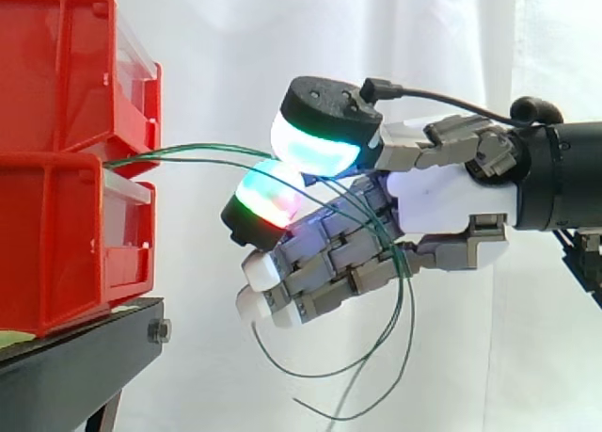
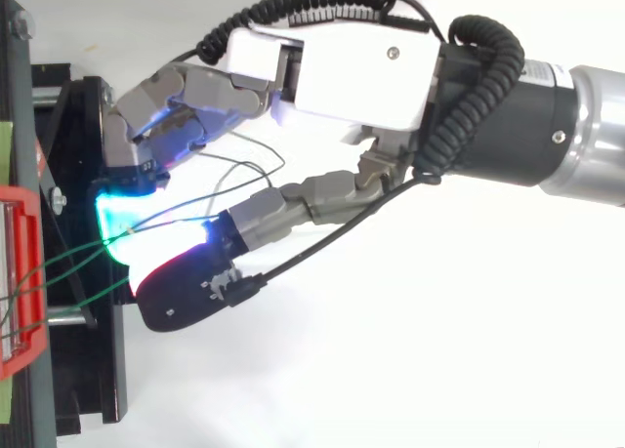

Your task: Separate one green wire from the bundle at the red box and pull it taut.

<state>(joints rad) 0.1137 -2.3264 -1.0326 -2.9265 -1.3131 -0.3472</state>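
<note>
Your green wires (image 1: 188, 149) leave the gap between the two stacked red bins (image 1: 56, 74) and run right in a shallow arc to the hand (image 1: 442, 201). They enter between two glowing pads (image 1: 315, 145), a cyan-green one above and a green-red one just below. The two pads are pressed close on the strands, so you have them pinched. The remaining fingers curl loosely underneath, holding nothing.

From the side you see at least two strands side by side on the way to the pinch, together near the bins and spreading apart toward the pads. Past the pinch they cross the palm and hang in slack loops below the hand.

From above you get what the side hides. The green wires (image 2: 70, 256) fan out over the rim of the red bin (image 2: 20, 272) at the left edge and converge at the cyan glow. A thin loop lies under the curled fingers of the hand (image 2: 361, 72).

The bins sit on the black stand (image 1: 75, 357). You cannot tell what lies inside them.
</note>
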